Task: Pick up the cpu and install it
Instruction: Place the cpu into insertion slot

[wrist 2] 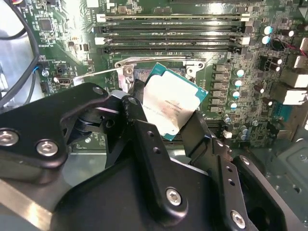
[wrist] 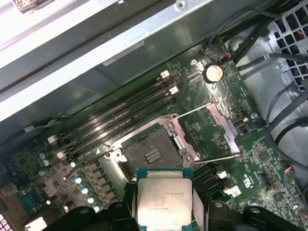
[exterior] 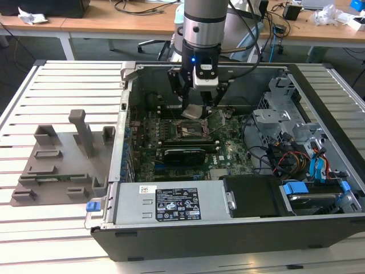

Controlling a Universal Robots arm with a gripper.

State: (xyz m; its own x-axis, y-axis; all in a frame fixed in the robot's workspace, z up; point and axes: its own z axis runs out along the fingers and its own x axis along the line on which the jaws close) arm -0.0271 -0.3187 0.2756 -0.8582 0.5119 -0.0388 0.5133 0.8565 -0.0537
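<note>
Silvery metal tops the small flat square cpu [wrist: 163, 197], which has a thin green rim. The black jaws are clamped on two opposite edges of it, as both wrist views show. In the exterior view the chip hangs tilted under the grey robot arm [exterior: 203, 23], inside the open black computer case [exterior: 228, 234] and above the green motherboard [exterior: 231, 151]. The square black cpu socket [wrist: 151, 153] lies uncovered on the board, with its silvery metal frame [wrist: 180, 139] standing open. The cpu is not seated in it; in the first wrist view it appears just beside the socket. Long black memory slots [wrist 2: 173, 29] run alongside the socket. The case rests open side up on a white slatted table [exterior: 57, 80]. A grey plastic holder [exterior: 63, 157] with upright posts stands on the table towards the exterior view's left, well apart from the arm.
</note>
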